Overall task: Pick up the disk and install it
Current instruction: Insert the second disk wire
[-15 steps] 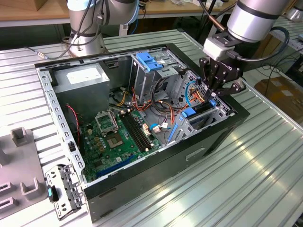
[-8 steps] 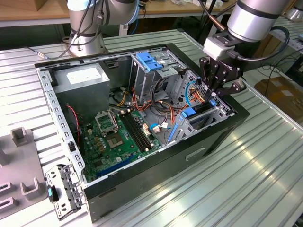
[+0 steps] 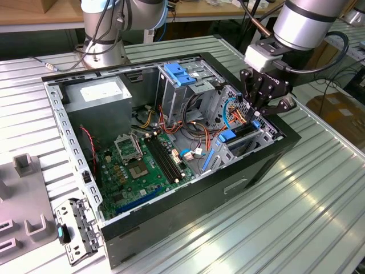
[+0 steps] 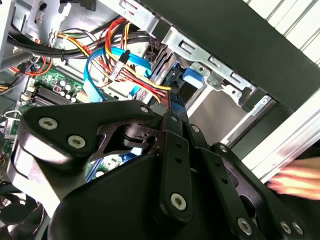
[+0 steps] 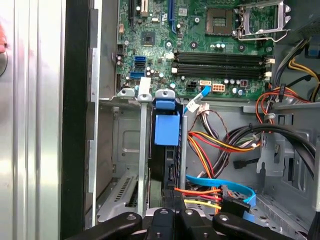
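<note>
We see the gripper (image 3: 258, 111) reaching down into the open computer case (image 3: 188, 220) at the corner on the exterior view's right, over the small drive cage (image 3: 251, 140) there. Its black fingers (image 5: 172, 220) are drawn close together, at the top edge of the disk (image 5: 166, 150), which stands on its narrow edge in a slot of that cage. In the first wrist view the disk shows as a dark slab between two upright metal rails, with a blue plastic tab (image 5: 166, 127) on its far end; the blue rail (image 4: 176, 107) also shows just past the fingers in the second wrist view.

Plenty crowds this corner. A flat blue cable (image 5: 225, 182) and a bundle of red, yellow and orange wires (image 5: 210, 142) pass right beside the fingers, touching or nearly touching the cage wall. Beyond the cage lies the green board (image 3: 137, 165) with its memory slots and empty processor socket. Farther back stand a taller cage topped with a blue bracket (image 3: 182, 74) and a grey power box (image 3: 100, 97). The case rests on a ribbed metal table (image 3: 308, 217). In the second wrist view a blurred hand (image 4: 297, 180) shows outside the case wall
</note>
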You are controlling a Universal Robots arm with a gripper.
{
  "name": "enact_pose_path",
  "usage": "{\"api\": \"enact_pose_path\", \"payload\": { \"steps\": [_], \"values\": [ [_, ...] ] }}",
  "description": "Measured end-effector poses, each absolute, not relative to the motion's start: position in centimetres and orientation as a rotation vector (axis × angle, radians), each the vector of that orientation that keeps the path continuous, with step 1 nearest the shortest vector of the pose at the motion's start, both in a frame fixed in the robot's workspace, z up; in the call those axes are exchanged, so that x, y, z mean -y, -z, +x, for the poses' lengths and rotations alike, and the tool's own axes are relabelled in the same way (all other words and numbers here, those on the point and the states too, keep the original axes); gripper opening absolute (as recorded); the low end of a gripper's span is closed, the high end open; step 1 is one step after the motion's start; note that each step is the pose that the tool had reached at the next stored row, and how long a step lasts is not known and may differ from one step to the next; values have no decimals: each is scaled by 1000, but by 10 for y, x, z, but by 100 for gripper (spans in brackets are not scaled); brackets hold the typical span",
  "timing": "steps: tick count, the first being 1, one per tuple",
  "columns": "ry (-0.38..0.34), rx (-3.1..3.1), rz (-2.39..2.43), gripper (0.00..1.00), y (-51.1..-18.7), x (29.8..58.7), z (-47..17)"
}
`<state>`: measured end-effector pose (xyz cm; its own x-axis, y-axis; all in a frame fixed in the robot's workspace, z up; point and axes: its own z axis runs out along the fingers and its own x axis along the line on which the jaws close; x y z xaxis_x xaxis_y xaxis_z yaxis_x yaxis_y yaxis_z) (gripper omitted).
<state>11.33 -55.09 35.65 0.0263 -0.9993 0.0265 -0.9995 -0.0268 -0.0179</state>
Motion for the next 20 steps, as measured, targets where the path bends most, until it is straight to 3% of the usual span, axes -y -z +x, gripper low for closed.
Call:
{"api": "enact_pose_path", "payload": {
  "steps": [5,14,20],
  "values": [
    [-50,2187,2246,11,-358,551,109],
    [-46,2184,2243,11,-391,548,109],
    [-50,2170,2230,11,-404,531,109]
  ]
}}
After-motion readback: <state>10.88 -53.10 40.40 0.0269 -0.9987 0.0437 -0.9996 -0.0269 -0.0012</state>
